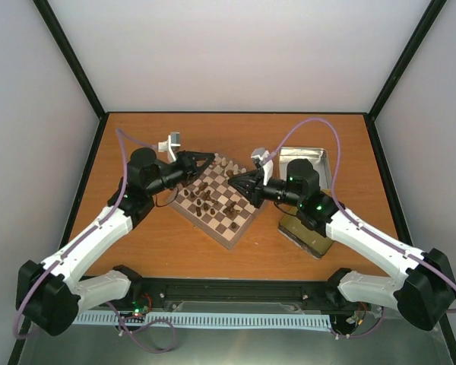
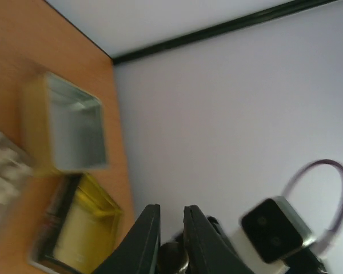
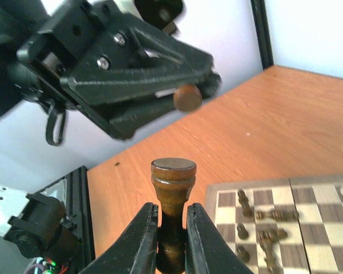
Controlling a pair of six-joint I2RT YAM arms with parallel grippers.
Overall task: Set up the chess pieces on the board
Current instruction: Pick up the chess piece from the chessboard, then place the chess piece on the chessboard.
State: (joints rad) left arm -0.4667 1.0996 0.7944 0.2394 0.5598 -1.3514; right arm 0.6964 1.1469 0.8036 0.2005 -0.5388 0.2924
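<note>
The board (image 1: 229, 237) lies at the table's middle, turned diagonally, with several dark chess pieces (image 1: 207, 196) standing or lying on it. My left gripper (image 1: 210, 159) hovers over the board's far corner, shut on a small dark chess piece (image 2: 172, 257) that shows between its fingers (image 2: 144, 234). My right gripper (image 1: 233, 181) hangs above the board's right side, shut on the stem of a dark brown chess piece (image 3: 173, 171) whose flat round base points up. The right wrist view shows the left gripper (image 3: 200, 91) close above, a brown piece (image 3: 187, 97) in it.
An open silver tin (image 1: 319, 161) stands right of the board, and a yellow-olive tin (image 1: 308, 232) lies nearer, under the right arm. A few cream chessmen (image 1: 223, 163) stand along the board's far edge. Black frame posts and pale walls enclose the table.
</note>
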